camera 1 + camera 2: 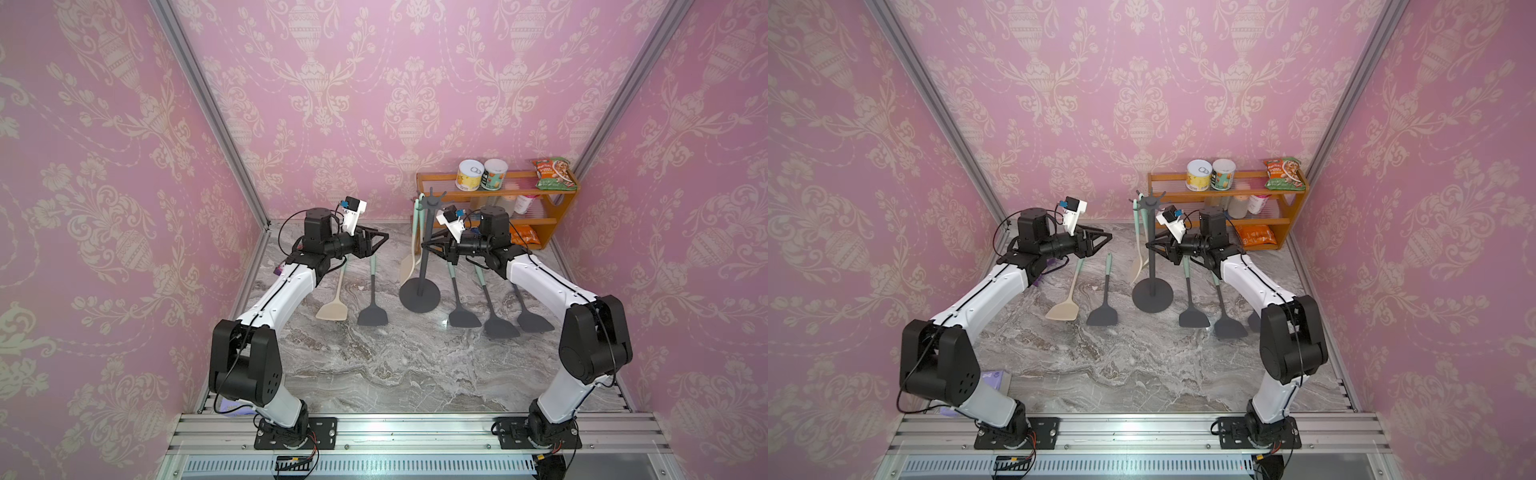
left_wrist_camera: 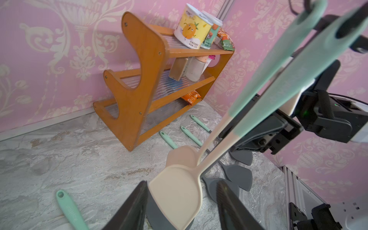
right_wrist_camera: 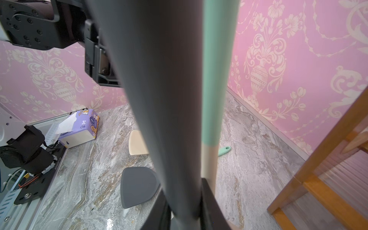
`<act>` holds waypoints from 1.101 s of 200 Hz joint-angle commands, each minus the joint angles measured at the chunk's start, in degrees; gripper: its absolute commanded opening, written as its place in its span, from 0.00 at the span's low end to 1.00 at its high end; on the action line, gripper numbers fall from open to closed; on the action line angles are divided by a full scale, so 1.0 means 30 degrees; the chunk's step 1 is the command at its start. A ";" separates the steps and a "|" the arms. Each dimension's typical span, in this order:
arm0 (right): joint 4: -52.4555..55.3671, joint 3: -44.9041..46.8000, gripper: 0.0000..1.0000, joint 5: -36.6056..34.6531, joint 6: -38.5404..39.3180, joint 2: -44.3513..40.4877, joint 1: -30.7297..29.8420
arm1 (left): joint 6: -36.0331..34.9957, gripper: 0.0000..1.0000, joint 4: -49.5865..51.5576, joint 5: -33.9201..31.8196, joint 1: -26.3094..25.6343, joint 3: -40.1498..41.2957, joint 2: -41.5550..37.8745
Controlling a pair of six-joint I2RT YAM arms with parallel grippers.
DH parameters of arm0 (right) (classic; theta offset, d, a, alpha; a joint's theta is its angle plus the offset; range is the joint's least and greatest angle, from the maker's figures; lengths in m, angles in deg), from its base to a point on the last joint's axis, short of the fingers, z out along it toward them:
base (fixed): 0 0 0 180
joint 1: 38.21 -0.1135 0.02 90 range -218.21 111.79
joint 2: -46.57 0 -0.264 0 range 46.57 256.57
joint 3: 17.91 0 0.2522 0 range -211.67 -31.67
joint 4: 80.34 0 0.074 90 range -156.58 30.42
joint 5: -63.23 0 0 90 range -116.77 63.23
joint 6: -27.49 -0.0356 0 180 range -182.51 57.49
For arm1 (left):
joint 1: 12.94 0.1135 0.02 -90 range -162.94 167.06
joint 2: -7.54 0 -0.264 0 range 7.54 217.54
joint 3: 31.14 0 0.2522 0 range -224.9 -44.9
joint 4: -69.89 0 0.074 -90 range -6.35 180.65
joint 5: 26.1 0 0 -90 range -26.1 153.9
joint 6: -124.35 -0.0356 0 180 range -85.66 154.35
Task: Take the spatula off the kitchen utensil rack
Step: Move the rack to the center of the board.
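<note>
The kitchen utensil rack (image 1: 424, 266), a dark grey pole on a round disc base with hooks on top, stands mid-table in both top views. My right gripper (image 1: 426, 246) is shut on its pole (image 3: 159, 99), which fills the right wrist view. A spatula (image 1: 409, 266) with a mint handle and beige blade hangs from a hook on the rack's left side. The left wrist view shows two such spatulas hanging, the nearer one (image 2: 177, 195) and another (image 2: 181, 157) behind it. My left gripper (image 1: 384, 237) stands open a short way left of the rack, touching nothing; its fingers (image 2: 135, 207) frame the nearer blade.
A beige spatula (image 1: 332, 307) and a dark grey one (image 1: 372, 316) lie left of the base; three dark ones (image 1: 500, 326) lie to its right. The orange wooden shelf (image 1: 561, 203) with cans and packets stands at the back right. A tissue box (image 3: 81, 129) sits at the left edge.
</note>
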 commanded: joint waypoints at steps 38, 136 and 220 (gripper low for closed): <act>0.1980 0.0580 0.00 0.1852 -0.1299 0.0105 -0.0119 | -0.3220 0.59 -0.1362 0.0186 -0.1649 0.2458 -0.3341; 0.1973 0.1437 0.00 0.1901 -0.1289 -0.0377 -0.0148 | -0.2129 0.58 -0.5813 -0.0928 -0.2598 0.0013 0.0359; 0.2469 0.0980 0.00 0.1644 -0.1164 -0.0150 -0.0143 | -0.1241 0.51 -0.6435 0.1389 -0.2783 -0.1879 0.2374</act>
